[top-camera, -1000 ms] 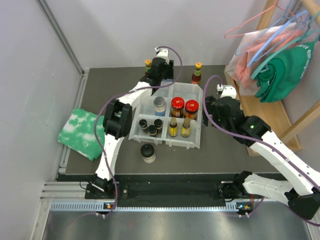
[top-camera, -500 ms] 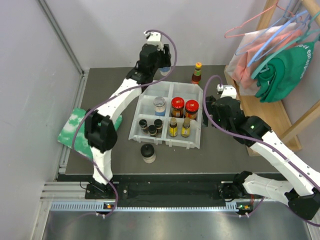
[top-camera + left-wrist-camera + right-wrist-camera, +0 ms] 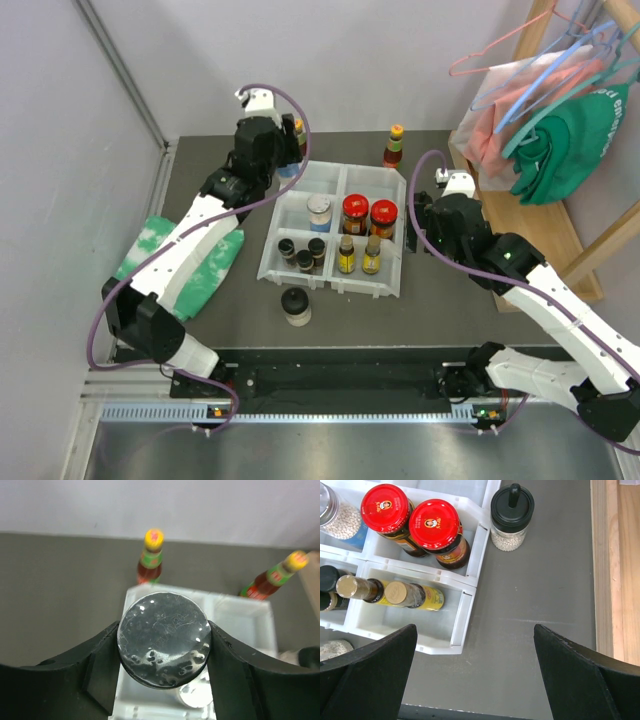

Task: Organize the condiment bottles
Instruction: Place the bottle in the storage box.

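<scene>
**Left arm has a jar lifted and swung out over the tray's far-left corner**

The left claw (image 3: 163, 646) pinches a silver-lidded jar (image 3: 163, 630) by its sides, with the lid facing the wrist camera. A second ago this claw sat low at the far edge of the tray (image 3: 375, 183), with the elbow left of the tray. Now the arm is swung out left with its elbow above the cloth (image 3: 150, 250). The jar hangs clear of the counter (image 3: 420, 320), above the tray's far-left compartment, which looks empty underneath.

The right claw (image 3: 475, 630) hasn't changed. It is spread wide, holds nothing and hovers off the tray's right side. The black-capped jar (image 3: 512, 515) stands on the counter just beside the tray wall.

Nothing inside the tray has moved.

My read is that the pick is done and this is the carry. The likely drop is that empty far-left compartment.

Watch the far-left sauce bottle (image 3: 151, 555), which stands right behind that corner and is easy to clip on the way down.

Still loose on the counter:
- far-left sauce bottle
- far-right sauce bottle (image 3: 274, 575)
- black-capped jar
- dark-lidded jar (image 3: 296, 305) in front of the tray
</scene>
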Tool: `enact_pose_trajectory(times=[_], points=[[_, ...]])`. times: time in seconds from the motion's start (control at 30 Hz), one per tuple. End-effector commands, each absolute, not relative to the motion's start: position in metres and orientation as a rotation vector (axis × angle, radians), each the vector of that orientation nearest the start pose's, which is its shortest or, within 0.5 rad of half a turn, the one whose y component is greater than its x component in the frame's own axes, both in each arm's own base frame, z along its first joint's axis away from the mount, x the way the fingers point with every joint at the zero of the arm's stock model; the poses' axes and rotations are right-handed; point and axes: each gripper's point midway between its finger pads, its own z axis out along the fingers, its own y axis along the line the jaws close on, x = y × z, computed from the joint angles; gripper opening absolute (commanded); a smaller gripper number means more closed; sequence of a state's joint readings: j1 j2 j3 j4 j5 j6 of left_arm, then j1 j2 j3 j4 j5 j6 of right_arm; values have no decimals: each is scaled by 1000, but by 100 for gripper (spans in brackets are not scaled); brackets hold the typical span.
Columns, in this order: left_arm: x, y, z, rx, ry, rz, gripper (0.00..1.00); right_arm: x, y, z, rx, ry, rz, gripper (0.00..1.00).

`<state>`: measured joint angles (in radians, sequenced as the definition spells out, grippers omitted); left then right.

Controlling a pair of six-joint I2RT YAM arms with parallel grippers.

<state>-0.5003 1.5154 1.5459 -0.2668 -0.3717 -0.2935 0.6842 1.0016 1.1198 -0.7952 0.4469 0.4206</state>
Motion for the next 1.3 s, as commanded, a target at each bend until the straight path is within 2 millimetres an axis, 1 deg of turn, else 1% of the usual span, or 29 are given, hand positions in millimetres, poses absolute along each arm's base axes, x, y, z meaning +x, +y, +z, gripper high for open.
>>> enact_pose_trajectory(times=[0.0, 0.03, 0.07, 0.1, 0.13, 0.2, 0.23, 0.3, 0.43, 0.67, 0.73, 0.8, 0.9, 1.03, 1.13, 1.17, 1.2, 1.27], points=[[433, -164, 324, -117, 1823, -155, 0, 255, 131, 256, -29, 2131, 175, 99], [432, -162, 308, -115, 1847, -132, 0, 255, 131, 257, -28, 2130, 174, 99], [434, -161, 307, -124, 1830, -133, 0, 254, 130, 255, -29, 2135, 168, 99], [436, -157, 302, -134, 1830, -126, 0, 254, 130, 256, -25, 2132, 170, 99], [436, -158, 288, -112, 1853, -146, 0, 254, 129, 254, -28, 2138, 165, 99], [441, -155, 283, -123, 1842, -175, 0, 253, 129, 253, -25, 2140, 163, 99], [440, -155, 273, -121, 1853, -180, 0, 253, 128, 253, -25, 2141, 162, 99], [443, -157, 268, -112, 1854, -205, 0, 253, 128, 253, -20, 2143, 165, 99], [444, -160, 248, -97, 1889, -208, 0, 252, 127, 252, -17, 2145, 161, 99], [446, -169, 228, -85, 1923, -294, 0, 252, 126, 251, -18, 2146, 148, 99], [450, -172, 233, -83, 1887, -319, 0, 252, 126, 251, -20, 2147, 151, 99], [451, -174, 230, -72, 1888, -324, 0, 252, 126, 250, -19, 2148, 149, 99], [454, -177, 219, -55, 1914, -320, 0, 252, 126, 249, -19, 2148, 149, 99], [456, -181, 197, -56, 1960, -328, 0, 252, 127, 248, -22, 2150, 148, 99], [455, -183, 183, -58, 1993, -332, 10, 253, 126, 247, -21, 2153, 145, 99], [455, -183, 181, -61, 2000, -332, 17, 253, 126, 247, -20, 2154, 145, 99], [455, -184, 179, -61, 2005, -334, 20, 253, 126, 247, -21, 2154, 144, 99], [454, -184, 175, -65, 2013, -334, 31, 253, 126, 248, -16, 2152, 148, 99]])
